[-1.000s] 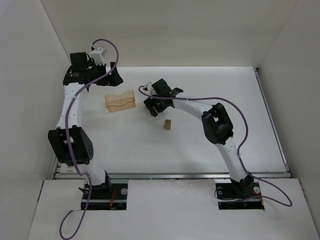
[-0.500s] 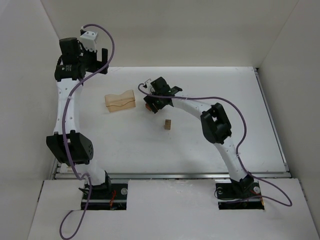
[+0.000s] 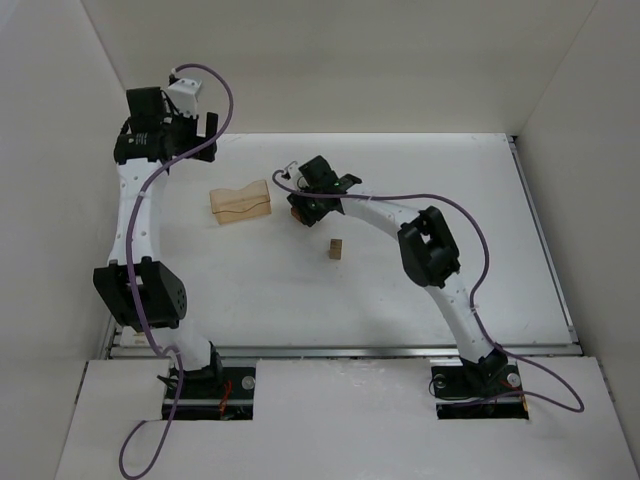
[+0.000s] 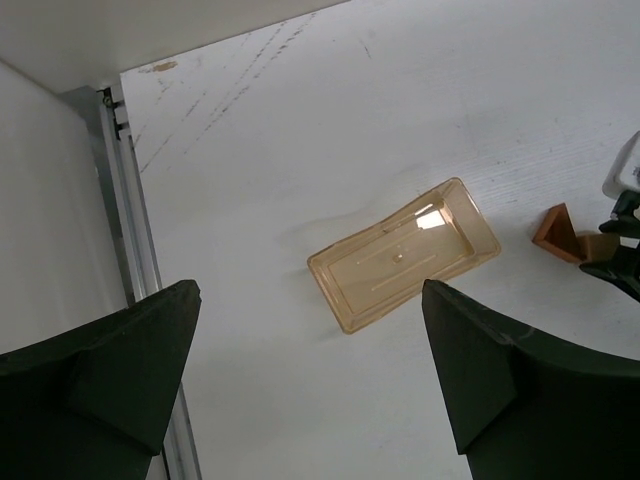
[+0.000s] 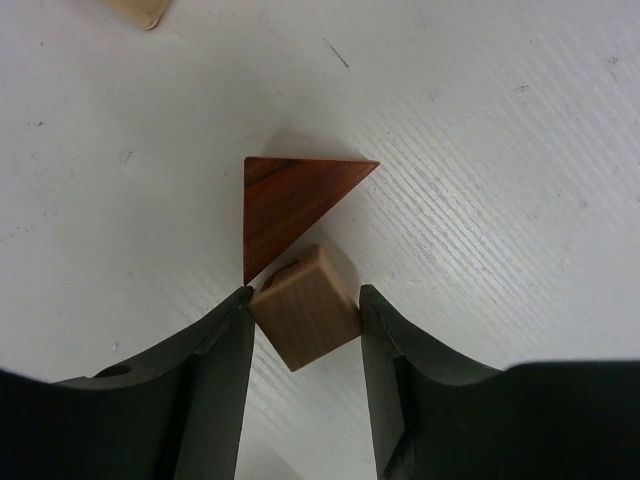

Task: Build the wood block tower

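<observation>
1. Tan cuboid: small block of pale, fine-grained wood with squared edges, resting on the counter and turned corner-on. The right gripper pinches it, its dark fingers pressing the block's opposite corners.
2. Triangular roof piece: reddish-brown wood with streaked grain, lying flat. It is at 9 o'clock of the cuboid, one point touching the cuboid's left edge.
3. Wavy piece: pale, wood-coloured oblong with an undulating upper edge, at 9 o'clock of the right gripper and near it. The left wrist view shows a glossy highlight on its face.
4. Small block: a tan-brown cube standing alone at 5 o'clock of the right gripper, apart from it.
5. Left gripper: matte black and spread wide with nothing between its fingers. It is raised over the counter's far left corner, at 11 o'clock of the wavy piece.
6. Counter: white and matte, with faint scuff lines.
</observation>
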Tool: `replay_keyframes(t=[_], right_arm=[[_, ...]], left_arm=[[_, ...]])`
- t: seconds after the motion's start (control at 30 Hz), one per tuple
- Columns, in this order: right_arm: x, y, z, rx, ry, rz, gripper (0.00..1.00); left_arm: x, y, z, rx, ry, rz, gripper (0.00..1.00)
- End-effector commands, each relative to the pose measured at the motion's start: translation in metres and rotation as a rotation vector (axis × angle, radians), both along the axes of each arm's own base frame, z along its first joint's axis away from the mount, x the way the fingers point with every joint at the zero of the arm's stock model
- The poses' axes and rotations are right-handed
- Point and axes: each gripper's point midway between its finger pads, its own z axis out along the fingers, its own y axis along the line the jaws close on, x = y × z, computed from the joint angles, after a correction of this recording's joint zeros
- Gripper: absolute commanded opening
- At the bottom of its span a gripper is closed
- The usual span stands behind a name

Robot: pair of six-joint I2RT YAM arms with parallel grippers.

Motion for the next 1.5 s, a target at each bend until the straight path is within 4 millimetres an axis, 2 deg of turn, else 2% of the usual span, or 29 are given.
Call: replay_keyframes(t=[0.0,0.1,0.13,0.17,0.2,0.23,0.27,0.3,0.33,0.37,0.4,0.43,0.47,0.5,0.53,0.57,0.6,0.63,0.77,0.87,0.9,0.97,1.1,1.3,1.4,1.47], right_arm=[[-0.002,0.011,0.028,0.046,-0.032,0.027,0.00],[-0.007,0.010,0.061,0.092,-0.073,0.036,0.00],[-0.014,0.001,0.053,0.075,-0.068,0.027,0.00],[-0.006,0.003,0.104,0.159,-0.189,0.014,0.00],[-0.004,-0.003,0.124,0.187,-0.255,-0.010,0.00],[-0.020,-0.017,0.105,0.179,-0.245,-0.010,0.00],[-0.030,-0.025,0.166,0.284,-0.366,-0.012,0.00],[-0.026,-0.022,0.217,0.436,-0.541,-0.015,0.00],[-0.047,-0.036,0.186,0.444,-0.537,0.000,0.00],[-0.058,-0.040,0.205,0.522,-0.612,0.020,0.00],[-0.072,-0.048,0.269,0.677,-0.804,0.046,0.00],[-0.079,-0.056,0.270,0.701,-0.832,0.054,0.00],[-0.087,-0.059,0.262,0.706,-0.830,0.070,0.00],[-0.090,-0.062,0.268,0.710,-0.850,0.073,0.00],[-0.097,-0.063,0.281,0.732,-0.868,0.093,0.00],[-0.102,-0.065,0.283,0.746,-0.878,0.106,0.00],[-0.107,-0.067,0.278,0.751,-0.880,0.116,0.00],[-0.115,-0.073,0.298,0.801,-0.947,0.118,0.00],[-0.125,-0.084,0.305,0.801,-1.001,0.126,0.00],[-0.129,-0.092,0.311,0.791,-1.017,0.110,0.00],[-0.129,-0.092,0.304,0.778,-1.000,0.111,0.00],[-0.132,-0.095,0.309,0.773,-1.009,0.113,0.00],[-0.135,-0.091,0.302,0.754,-1.003,0.138,0.00],[-0.134,-0.088,0.297,0.712,-0.990,0.164,0.00],[-0.134,-0.087,0.298,0.689,-1.015,0.169,0.00],[-0.138,-0.087,0.301,0.676,-1.032,0.184,0.00]], left_arm=[[-0.007,-0.006,0.009,0.014,-0.022,-0.066,0.91],[-0.018,-0.022,0.003,0.044,0.012,-0.185,0.87],[-0.021,-0.033,0.000,0.057,0.025,-0.222,0.85],[-0.026,-0.039,-0.005,0.068,0.049,-0.248,0.85],[-0.029,-0.046,-0.007,0.079,0.057,-0.272,0.85],[-0.029,-0.051,-0.013,0.083,0.075,-0.292,0.85],[-0.035,-0.065,-0.016,0.081,0.097,-0.325,0.85],[-0.035,-0.075,-0.018,0.072,0.107,-0.354,0.85],[-0.038,-0.085,-0.016,0.066,0.108,-0.381,0.85],[-0.039,-0.103,-0.010,0.054,0.098,-0.421,0.85],[-0.040,-0.116,-0.008,0.037,0.101,-0.451,0.85],[-0.046,-0.131,-0.002,0.009,0.095,-0.492,0.87],[-0.046,-0.144,0.002,-0.008,0.090,-0.521,0.87],[-0.049,-0.169,0.011,-0.030,0.079,-0.569,0.87],[-0.056,-0.182,0.018,-0.041,0.072,-0.601,0.88],[-0.057,-0.196,0.020,-0.046,0.070,-0.627,0.88],[-0.066,-0.222,0.025,-0.044,0.064,-0.688,0.88],[-0.075,-0.233,0.028,-0.051,0.071,-0.713,0.88],[-0.104,-0.277,0.031,-0.098,0.090,-0.843,0.89],[-0.112,-0.286,0.033,-0.154,0.120,-0.850,0.91],[-0.114,-0.287,0.033,-0.167,0.126,-0.854,0.91],[-0.120,-0.290,0.033,-0.174,0.137,-0.857,0.91],[-0.126,-0.297,0.016,-0.170,0.198,-0.849,0.91],[-0.134,-0.308,0.025,-0.215,0.197,-0.892,0.91],[-0.145,-0.311,0.025,-0.224,0.209,-0.962,0.88],[-0.161,-0.315,0.023,-0.259,0.242,-1.041,0.88]])
